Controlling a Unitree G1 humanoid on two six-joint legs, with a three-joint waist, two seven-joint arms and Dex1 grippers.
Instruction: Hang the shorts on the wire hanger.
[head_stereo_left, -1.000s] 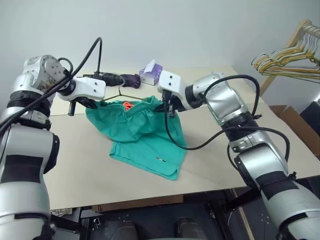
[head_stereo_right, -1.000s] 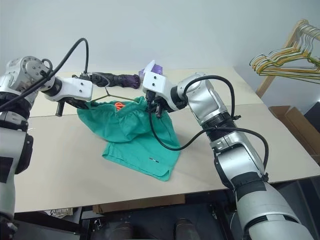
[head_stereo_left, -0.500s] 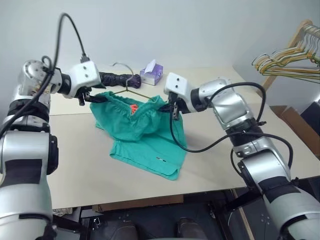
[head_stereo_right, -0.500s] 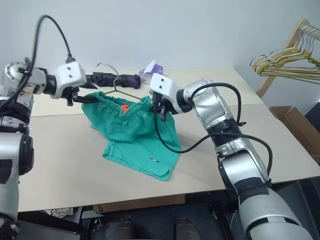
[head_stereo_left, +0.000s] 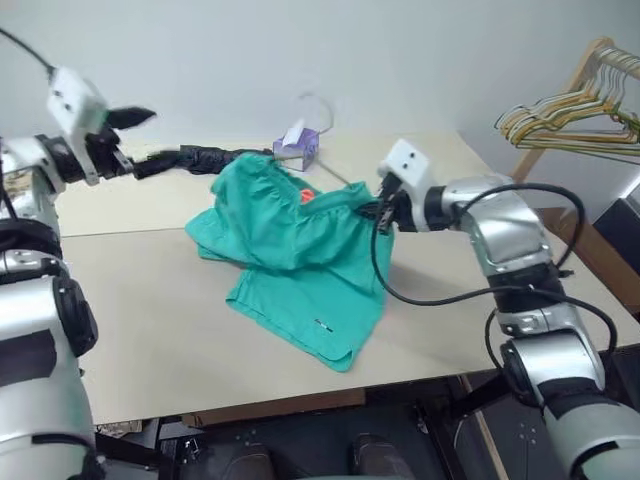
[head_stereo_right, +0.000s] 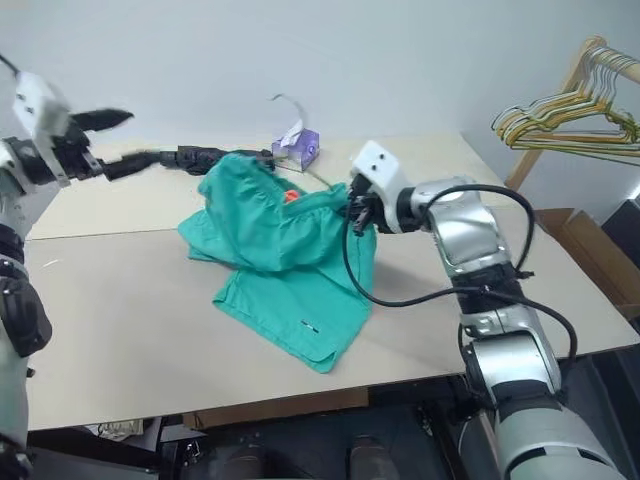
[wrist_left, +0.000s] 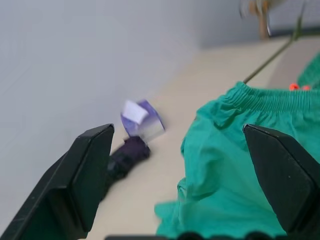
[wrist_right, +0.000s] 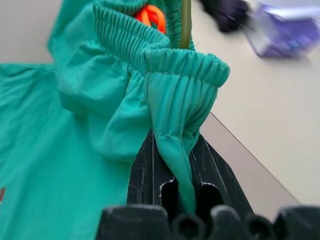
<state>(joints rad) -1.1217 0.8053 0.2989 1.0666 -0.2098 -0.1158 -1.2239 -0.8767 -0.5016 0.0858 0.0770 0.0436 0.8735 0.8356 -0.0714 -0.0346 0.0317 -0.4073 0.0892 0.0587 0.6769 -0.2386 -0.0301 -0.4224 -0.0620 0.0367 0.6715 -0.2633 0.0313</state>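
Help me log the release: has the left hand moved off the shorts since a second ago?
Yes. The left hand now stands open and clear of the shorts, up and left of the umbrella it sat beside.

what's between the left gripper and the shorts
In the left eye view, the dark folded umbrella lies on the table between the open left gripper and the shorts.

No writing can be read anywhere; the small mark on the shorts (head_stereo_left: 322, 322) is too tiny to make out.
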